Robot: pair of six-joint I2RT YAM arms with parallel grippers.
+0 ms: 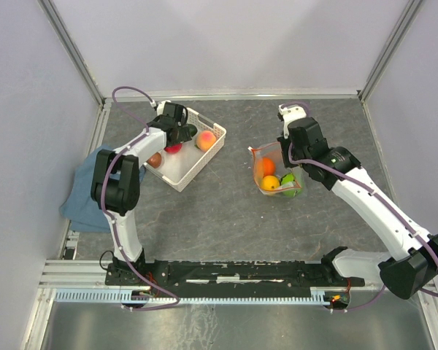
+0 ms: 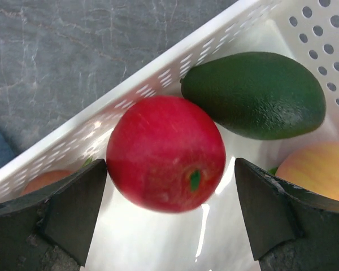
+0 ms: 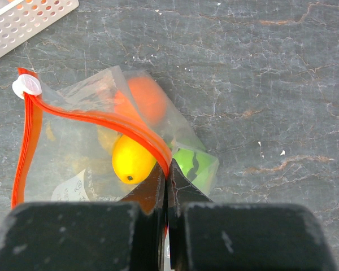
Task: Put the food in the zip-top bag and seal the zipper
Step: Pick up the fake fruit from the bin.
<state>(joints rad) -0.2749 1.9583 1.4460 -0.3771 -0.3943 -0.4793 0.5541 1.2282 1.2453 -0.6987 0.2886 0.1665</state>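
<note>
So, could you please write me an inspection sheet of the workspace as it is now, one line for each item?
Surface: grey marbled table.
Job's things: zip-top bag has its zipper unsealed and holds the orange, lemon and green fruit. The red apple, avocado and peach are in the white basket.
Clutter: blue cloth at the table's left edge.
Grippers: left gripper is open, with a finger on either side of the red apple. Right gripper is shut on the zipper.
Cables: a purple cable runs along each arm.
Surroundings: pale walls on three sides; nothing else seen.
</note>
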